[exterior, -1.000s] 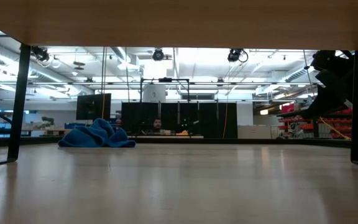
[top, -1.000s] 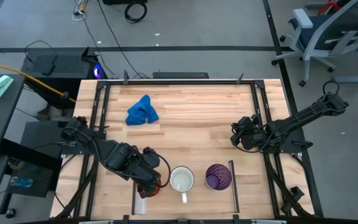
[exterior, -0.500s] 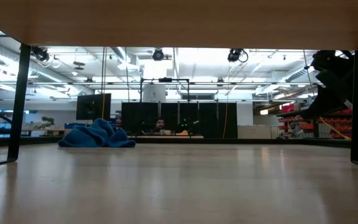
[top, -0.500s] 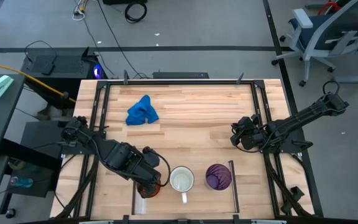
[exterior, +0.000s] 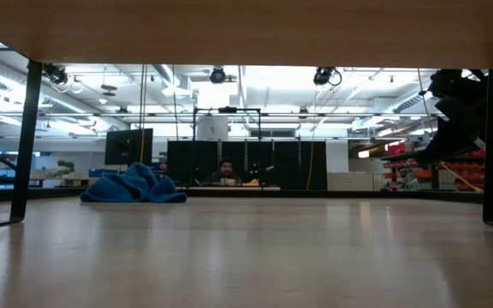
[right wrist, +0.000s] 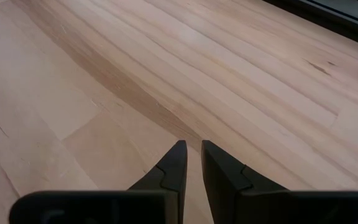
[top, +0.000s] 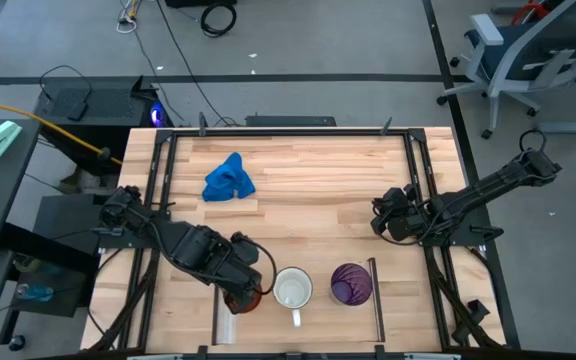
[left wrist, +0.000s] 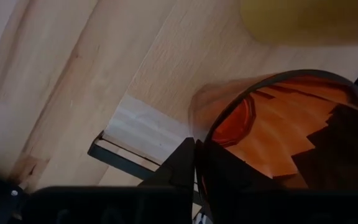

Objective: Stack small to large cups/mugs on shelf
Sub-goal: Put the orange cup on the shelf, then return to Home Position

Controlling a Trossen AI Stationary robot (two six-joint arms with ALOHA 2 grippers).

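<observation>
Fingers [left wrist: 182,165] of the left gripper [top: 243,297] straddle the orange cup's [left wrist: 278,134] rim — grip unclear; right gripper [right wrist: 191,163] waits, slightly parted, empty.

No text, label, brand, number or sign can be read in any of these views, near or far.

Place looked like robotics lab: open hall, ceiling lights [exterior: 218,75], a row of black panels, floor cables [top: 183,55], office chair [top: 513,55].
</observation>
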